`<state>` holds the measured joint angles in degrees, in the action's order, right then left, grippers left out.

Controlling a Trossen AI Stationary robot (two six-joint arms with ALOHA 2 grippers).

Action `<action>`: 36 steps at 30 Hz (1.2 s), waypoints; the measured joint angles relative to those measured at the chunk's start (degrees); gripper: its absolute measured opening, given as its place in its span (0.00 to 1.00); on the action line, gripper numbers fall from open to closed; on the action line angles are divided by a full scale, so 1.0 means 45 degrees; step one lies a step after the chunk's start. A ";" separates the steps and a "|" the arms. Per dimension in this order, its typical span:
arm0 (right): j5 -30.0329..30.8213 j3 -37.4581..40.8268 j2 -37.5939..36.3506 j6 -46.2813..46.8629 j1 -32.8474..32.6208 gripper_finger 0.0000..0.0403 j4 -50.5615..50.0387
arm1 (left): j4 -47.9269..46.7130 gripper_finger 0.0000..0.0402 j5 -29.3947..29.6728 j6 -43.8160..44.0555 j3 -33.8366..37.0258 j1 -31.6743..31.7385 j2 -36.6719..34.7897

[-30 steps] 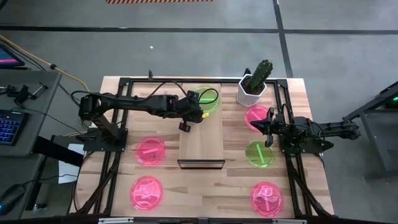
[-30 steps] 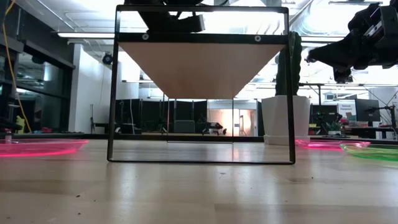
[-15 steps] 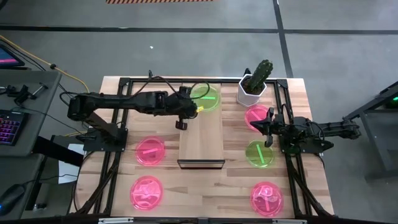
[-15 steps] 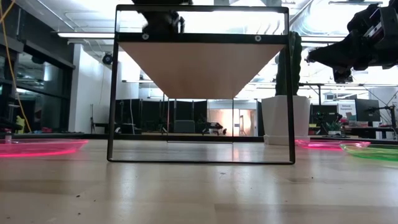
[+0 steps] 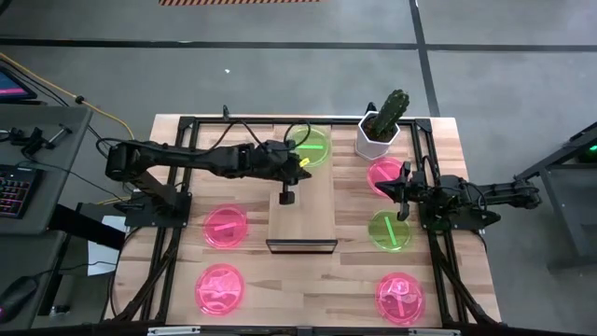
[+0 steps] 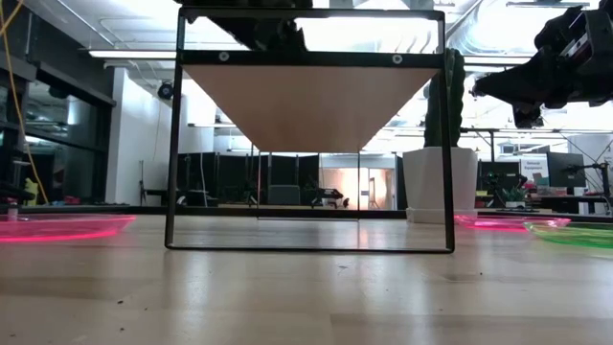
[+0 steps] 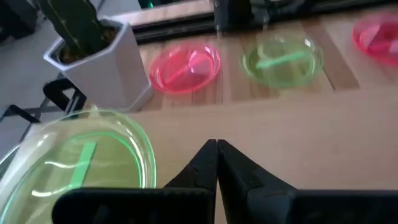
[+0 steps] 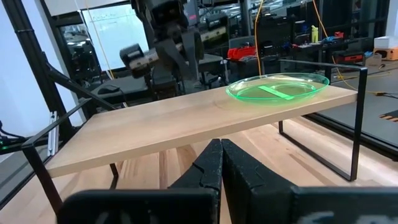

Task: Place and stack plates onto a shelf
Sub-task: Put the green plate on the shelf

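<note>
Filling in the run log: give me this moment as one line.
left gripper: shut, empty, over shelf | green plate: on shelf's far end | right gripper: shut, waiting at table's right | five plates left on table

Shelf (image 5: 303, 217) (green plate (image 5: 309, 147) aboard)

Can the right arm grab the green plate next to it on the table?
Probably yes. The green plate lies flat on the table just below the right end effector, with nothing over it. The end effector is shut and empty, so it would need to open first.
</note>
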<state>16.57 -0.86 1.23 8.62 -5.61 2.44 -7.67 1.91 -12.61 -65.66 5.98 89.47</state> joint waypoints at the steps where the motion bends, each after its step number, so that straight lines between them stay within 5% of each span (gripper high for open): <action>1: -0.0002 -0.0001 0.0000 -0.0014 0.0000 0.00 -0.0001 | 0.0026 0.00 0.0000 0.0049 0.0031 0.0027 -0.0004; 19: 0.0002 -0.0002 -0.0005 0.0030 0.0000 0.00 0.0000 | 0.0126 0.00 -0.1219 0.0804 0.0052 0.0684 0.1129; 36: 0.0002 -0.0002 -0.0005 0.0074 -0.0003 0.00 0.0000 | 0.0164 0.00 0.1021 0.0791 0.0057 0.0679 0.1292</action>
<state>16.58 -0.87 1.21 8.95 -5.62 2.44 -6.93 6.50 -9.05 -65.41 9.04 95.29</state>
